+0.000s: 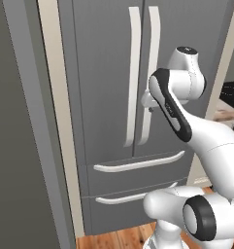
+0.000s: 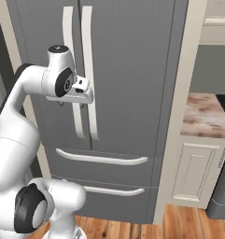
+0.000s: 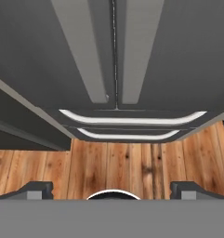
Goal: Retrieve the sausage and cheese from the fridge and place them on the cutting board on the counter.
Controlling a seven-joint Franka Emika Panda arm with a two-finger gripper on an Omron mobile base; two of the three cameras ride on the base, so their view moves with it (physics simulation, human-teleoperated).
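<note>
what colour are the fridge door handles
Off-white, against the dark grey fridge; the handles show best in the right base view.

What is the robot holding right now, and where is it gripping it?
Nothing. The gripper is open with bare floor between its fingertips. It hangs in front of the closed fridge, near the door handles but not around them.

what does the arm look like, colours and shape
A glossy white arm of rounded, tube-like links with dark grey-black joint bands and round end caps. The gripper is a small white block. Its fingertips are small and dark grey. No cables show.
</note>
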